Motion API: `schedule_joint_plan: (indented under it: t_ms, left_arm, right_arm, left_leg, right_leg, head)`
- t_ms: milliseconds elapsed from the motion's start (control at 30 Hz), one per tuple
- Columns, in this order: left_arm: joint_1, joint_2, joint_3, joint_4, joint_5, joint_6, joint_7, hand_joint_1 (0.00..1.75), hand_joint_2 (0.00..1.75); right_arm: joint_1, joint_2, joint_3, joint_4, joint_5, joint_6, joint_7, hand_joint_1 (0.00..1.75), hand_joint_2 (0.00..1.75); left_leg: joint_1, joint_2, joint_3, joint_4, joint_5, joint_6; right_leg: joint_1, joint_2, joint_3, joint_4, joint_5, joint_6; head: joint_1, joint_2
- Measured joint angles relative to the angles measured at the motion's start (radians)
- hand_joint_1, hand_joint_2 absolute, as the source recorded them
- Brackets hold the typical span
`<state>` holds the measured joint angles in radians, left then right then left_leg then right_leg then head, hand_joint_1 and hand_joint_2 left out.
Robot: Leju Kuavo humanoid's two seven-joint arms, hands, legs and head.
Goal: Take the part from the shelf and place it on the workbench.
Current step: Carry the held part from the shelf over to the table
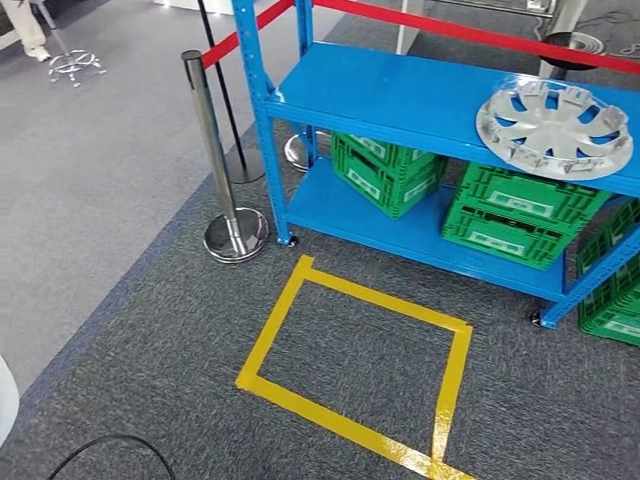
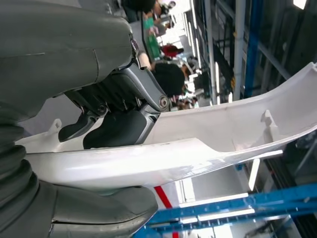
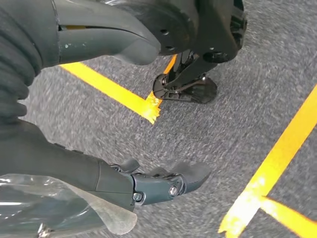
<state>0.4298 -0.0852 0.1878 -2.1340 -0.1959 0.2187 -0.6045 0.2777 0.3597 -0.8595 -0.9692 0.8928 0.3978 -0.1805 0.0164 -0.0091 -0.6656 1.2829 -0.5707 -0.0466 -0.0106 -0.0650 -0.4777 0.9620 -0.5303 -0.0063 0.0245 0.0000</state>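
A long, curved white plastic part with a smooth, glossy face and small moulded tabs along its edge runs across the left wrist view, and the left hand holds it: the thick grey thumb lies under the panel's pale underside while the darker fingers curl down onto its upper face, pinching the panel between them. Behind it stand blue steel uprights, a red band and blurred people far off. In the head view, a sliver of white at the picture's left edge may be the same panel, though it is too small to be sure. A blue painted metal shelf with two flat decks stands on coarse grey carpet; on its upper deck lies a round silver plastic hubcap, spoked and dished, flat on the blue surface near the right end. Ribbed green plastic crates with white labels sit on the lower deck, one tilted at the left, and more are stacked beside the shelf's right leg. A rectangle of shiny yellow tape is stuck to the carpet in front of the shelf. A polished chrome stanchion post on a domed base carries a red belt just left of the shelf. In the right wrist view the right hand hangs over the carpet and tape lines, its fingers stretched out straight, close together, holding nothing.
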Motion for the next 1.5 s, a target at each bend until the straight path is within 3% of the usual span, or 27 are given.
schedule_joint_plan:
  t_ms: [33,100,167,200,233,300,400,467,500,567,600,633,700,767,800,900,967,1000,1033,1133,1200,1233,1267,1333,1400,1467,1500]
  left_arm:
    - [0.0,-0.001,0.002,0.0,0.002,-0.001,0.0,1.75,1.75]
    - [-0.002,-0.001,0.004,0.0,0.006,-0.006,0.007,1.75,1.75]
    - [-0.006,-0.002,0.006,0.0,0.012,-0.012,0.026,1.75,1.75]
    - [-0.006,-0.002,0.008,0.0,0.017,-0.016,0.038,1.75,1.75]
    - [-0.006,-0.002,0.012,0.0,0.022,-0.021,0.05,1.75,1.75]
    - [-0.003,-0.004,0.018,0.0,0.027,-0.031,0.072,1.75,1.75]
    - [-0.001,-0.007,0.02,0.0,0.014,-0.041,0.088,1.75,1.75]
    - [0.01,-0.012,0.024,0.0,-0.004,-0.047,0.097,1.75,1.75]
    - [0.017,-0.016,0.029,-0.001,-0.01,-0.049,0.101,1.75,1.75]
    - [0.028,-0.029,0.043,-0.006,-0.014,-0.052,0.101,1.75,1.75]
    - [0.034,-0.038,0.053,-0.011,-0.014,-0.054,0.098,1.75,1.75]
    - [0.039,-0.047,0.063,-0.018,-0.013,-0.059,0.096,1.75,1.75]
    - [0.052,-0.069,0.091,-0.034,-0.012,-0.079,0.095,1.75,1.75]
    - [0.065,-0.096,0.125,-0.05,-0.014,-0.107,0.093,1.75,1.75]
    - [0.07,-0.11,0.143,-0.058,-0.019,-0.121,0.092,1.75,1.75]
    - [0.072,-0.149,0.19,-0.078,-0.035,-0.153,0.088,1.75,1.75]
    - [0.072,-0.172,0.212,-0.085,-0.042,-0.166,0.088,1.75,1.75]
    - [0.072,-0.182,0.223,-0.089,-0.045,-0.171,0.088,1.75,1.75]
    - [0.073,-0.191,0.231,-0.092,-0.046,-0.175,0.088,1.75,1.75]
    - [0.072,-0.213,0.252,-0.106,-0.047,-0.181,0.088,1.75,1.75]
    - [0.074,-0.225,0.263,-0.114,-0.046,-0.176,0.086,1.75,1.75]
    - [0.077,-0.23,0.269,-0.118,-0.044,-0.171,0.085,1.75,1.75]
    - [0.081,-0.235,0.275,-0.124,-0.041,-0.164,0.084,1.75,1.75]
    - [0.086,-0.244,0.284,-0.134,-0.032,-0.15,0.082,1.75,1.75]
    - [0.086,-0.25,0.288,-0.141,-0.021,-0.137,0.078,1.75,1.75]
    - [0.087,-0.255,0.288,-0.143,-0.012,-0.125,0.075,1.75,1.75]
    - [0.087,-0.257,0.289,-0.144,-0.008,-0.121,0.073,1.75,1.75]
  right_arm:
    - [-0.002,0.0,0.001,-0.001,0.004,-0.001,-0.003,0.0,1.75]
    - [-0.005,0.0,0.002,-0.002,0.02,-0.003,-0.012,0.0,1.75]
    - [-0.011,0.0,0.003,-0.002,0.05,-0.003,-0.032,0.0,1.75]
    - [-0.016,0.0,0.002,-0.002,0.067,-0.003,-0.047,0.0,1.75]
    - [-0.022,0.0,0.002,-0.002,0.083,-0.002,-0.063,0.0,1.75]
    - [-0.031,0.0,-0.001,-0.002,0.105,0.002,-0.087,0.0,1.75]
    - [-0.031,0.0,-0.006,0.0,0.117,0.01,-0.1,0.0,1.75]
    - [-0.027,0.0,-0.007,0.001,0.122,0.013,-0.101,0.0,1.75]
    - [-0.025,0.0,-0.007,0.002,0.124,0.014,-0.1,0.0,1.75]
    - [-0.022,0.0,-0.006,0.003,0.134,0.017,-0.097,0.0,1.75]
    - [-0.02,0.0,-0.004,0.003,0.144,0.019,-0.096,0.0,1.75]
    - [-0.017,0.0,-0.001,0.003,0.157,0.021,-0.096,0.0,1.75]
    - [-0.013,0.0,0.009,0.004,0.187,0.023,-0.099,0.0,1.75]
    - [-0.01,0.0,0.02,0.006,0.211,0.024,-0.107,0.0,1.75]
    - [-0.009,0.001,0.025,0.006,0.219,0.026,-0.11,0.0,1.75]
    - [0.001,0.002,0.038,0.006,0.227,0.032,-0.112,0.0,1.75]
    - [0.013,0.002,0.048,0.002,0.222,0.036,-0.106,0.0,1.75]
    - [0.019,0.002,0.053,-0.001,0.219,0.038,-0.102,0.0,1.75]
    - [0.025,0.002,0.059,-0.006,0.216,0.041,-0.098,0.0,1.75]
    - [0.04,0.002,0.081,-0.024,0.205,0.047,-0.085,0.0,1.75]
    - [0.05,0.002,0.098,-0.039,0.197,0.049,-0.074,0.0,1.75]
    - [0.056,0.002,0.108,-0.048,0.192,0.049,-0.068,0.0,1.75]
    - [0.061,0.002,0.118,-0.057,0.188,0.05,-0.061,0.0,1.75]
    - [0.073,0.002,0.139,-0.073,0.179,0.051,-0.053,0.0,1.75]
    - [0.085,0.002,0.154,-0.084,0.17,0.052,-0.044,0.0,1.75]
    - [0.1,0.002,0.166,-0.093,0.162,0.055,-0.036,0.0,1.75]
    - [0.107,0.002,0.173,-0.098,0.16,0.057,-0.032,0.0,1.75]
  left_leg:
    - [0.003,0.005,0.033,-0.029,0.028,-0.002]
    - [0.003,0.043,0.139,-0.175,0.064,0.001]
    - [-0.005,0.079,0.21,-0.293,0.059,0.014]
    - [-0.01,0.083,0.215,-0.314,0.052,0.022]
    - [-0.011,0.075,0.209,-0.318,0.054,0.033]
    - [-0.011,0.058,0.198,-0.322,0.065,0.054]
    - [-0.012,0.028,0.177,-0.322,0.081,0.076]
    - [-0.018,0.003,0.165,-0.318,0.088,0.08]
    - [-0.021,-0.01,0.161,-0.316,0.09,0.081]
    - [-0.025,-0.037,0.158,-0.308,0.091,0.08]
    - [-0.027,-0.049,0.155,-0.304,0.09,0.079]
    - [-0.028,-0.061,0.15,-0.297,0.09,0.076]
    - [-0.026,-0.083,0.133,-0.286,0.093,0.065]
    - [-0.023,-0.103,0.118,-0.279,0.099,0.052]
    - [-0.023,-0.095,0.111,-0.269,0.093,0.046]
    - [-0.02,-0.027,0.049,-0.131,0.009,0.027]
    - [-0.011,-0.008,0.002,-0.014,-0.042,0.016]
    - [-0.007,-0.004,0.0,0.002,-0.042,0.012]
    - [-0.002,0.001,0.018,-0.023,-0.024,0.009]
    - [0.002,0.049,0.137,-0.226,0.052,0.011]
    - [-0.005,0.069,0.165,-0.283,0.061,0.026]
    - [-0.009,0.061,0.16,-0.283,0.063,0.036]
    - [-0.009,0.052,0.157,-0.285,0.066,0.046]
    - [-0.008,0.037,0.154,-0.294,0.076,0.064]
    - [-0.008,0.021,0.151,-0.299,0.083,0.076]
    - [-0.014,-0.002,0.146,-0.299,0.086,0.081]
    - [-0.017,-0.016,0.145,-0.298,0.086,0.082]
  right_leg:
    - [0.0,-0.015,-0.006,0.001,0.004,0.003]
    - [0.001,-0.04,-0.011,0.005,0.009,0.01]
    - [0.004,-0.061,-0.01,0.008,0.015,0.019]
    - [0.005,-0.071,-0.01,0.009,0.018,0.025]
    - [0.004,-0.079,-0.009,0.01,0.021,0.031]
    - [0.0,-0.046,-0.021,0.028,0.004,0.043]
    - [-0.002,0.048,-0.093,0.192,-0.097,0.047]
    - [-0.001,0.062,-0.139,0.303,-0.133,0.045]
    - [0.0,0.064,-0.139,0.309,-0.123,0.042]
    - [0.0,0.08,-0.085,0.204,-0.053,0.033]
    - [0.0,0.105,-0.051,0.136,-0.023,0.028]
    - [-0.001,0.127,-0.024,0.077,-0.006,0.024]
    - [-0.001,0.151,-0.002,0.032,-0.007,0.021]
    - [-0.003,0.128,-0.001,0.026,-0.003,0.018]
    - [-0.005,0.114,-0.002,0.023,0.001,0.014]
    - [-0.009,0.066,-0.007,0.017,0.006,0.007]
    - [-0.008,0.032,-0.015,0.017,0.003,0.006]
    - [-0.008,0.016,-0.017,0.018,0.002,0.006]
    - [-0.008,0.002,-0.017,0.018,0.001,0.007]
    - [-0.007,-0.03,-0.009,0.018,-0.002,0.017]
    - [-0.004,-0.045,-0.002,0.02,-0.002,0.03]
    - [-0.003,-0.053,0.0,0.019,-0.001,0.037]
    - [-0.005,-0.056,0.003,0.018,-0.002,0.044]
    - [-0.008,-0.02,-0.008,0.042,-0.024,0.055]
    - [-0.009,0.038,-0.057,0.145,-0.085,0.056]
    - [-0.007,0.061,-0.124,0.284,-0.138,0.052]
    - [-0.007,0.063,-0.142,0.316,-0.138,0.05]
  head:
    - [0.0,0.0]
    - [0.0,0.0]
    - [0.0,0.0]
    - [0.001,0.0]
    - [0.001,0.0]
    - [0.002,0.0]
    - [0.004,0.0]
    - [0.005,0.0]
    - [0.005,0.0]
    - [0.005,0.0]
    - [0.005,0.0]
    - [0.004,0.0]
    - [0.004,0.0]
    - [0.004,0.0]
    - [0.003,0.0]
    - [-0.009,0.0]
    - [-0.012,0.0]
    - [-0.012,0.0]
    - [-0.012,0.0]
    - [-0.011,0.0]
    - [-0.011,0.0]
    - [-0.01,0.0]
    - [-0.01,0.0]
    - [-0.008,0.0]
    - [-0.004,0.0]
    - [-0.002,0.0]
    - [-0.002,0.0]
